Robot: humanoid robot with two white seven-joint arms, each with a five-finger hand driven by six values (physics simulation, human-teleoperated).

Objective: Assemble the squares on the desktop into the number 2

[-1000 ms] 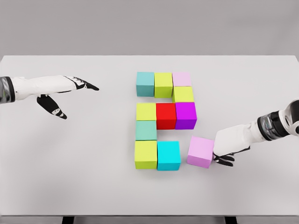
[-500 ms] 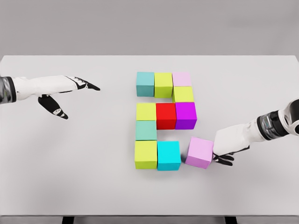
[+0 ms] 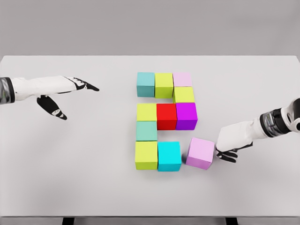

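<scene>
Coloured cubes form a figure on the white table point(image 3: 70, 178): teal point(image 3: 146, 84), olive point(image 3: 164, 85) and pale pink point(image 3: 182, 79) on top, a yellow-green cube point(image 3: 183, 94) below, then yellow point(image 3: 146, 112), red point(image 3: 166, 116), purple point(image 3: 186, 116), a teal cube point(image 3: 146, 131), and lime point(image 3: 146, 155) with cyan point(image 3: 169, 156) at the bottom. A loose pink cube point(image 3: 201, 153) sits slightly turned, right of the cyan one with a small gap. My right hand point(image 3: 228, 146) is just off its right side, fingers relaxed. My left hand point(image 3: 70, 91) hovers open at the far left.
The table's front edge runs along the bottom of the head view, with dark legs point(image 3: 68, 220) showing below it. A grey wall stands behind the table.
The pink cube slid a little left toward the cyan cube, pushed by my right hand. The right hand then rose slightly at the cube's side. The left arm barely shifted.
</scene>
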